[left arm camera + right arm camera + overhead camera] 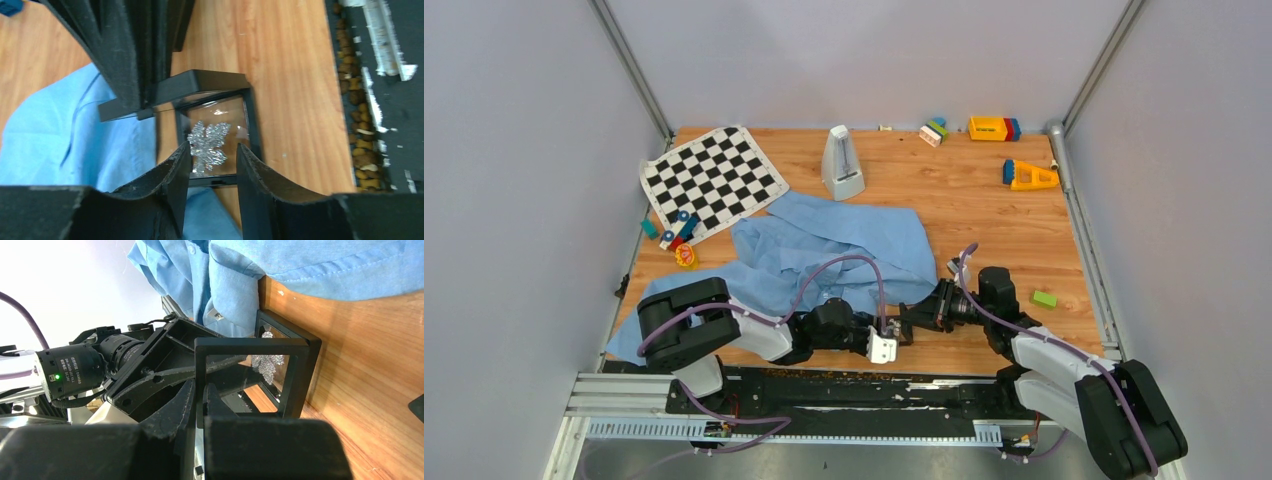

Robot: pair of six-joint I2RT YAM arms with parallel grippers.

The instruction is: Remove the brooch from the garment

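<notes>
The garment [824, 245], a light blue shirt, lies crumpled on the wooden table; its edge reaches an open black frame case [250, 115] near the front. The silver brooch [207, 145] rests on the clear film of the case's lower half, off the shirt [60, 140]. My left gripper [213, 150] is open just above the brooch, which shows past its tips with nothing between them. My right gripper [200, 392] is shut on the raised lid frame [250, 342], holding it upright. The brooch [267, 362] shows through that lid, with the wooden table behind it.
A checkered mat [712, 180] and small toys [674, 232] lie at the left. A grey metronome [842, 163] stands behind the shirt. Toy blocks [994, 128], an orange piece [1029, 176] and a green block [1044, 298] are at the right. Crumbs [360, 125] line the front rail.
</notes>
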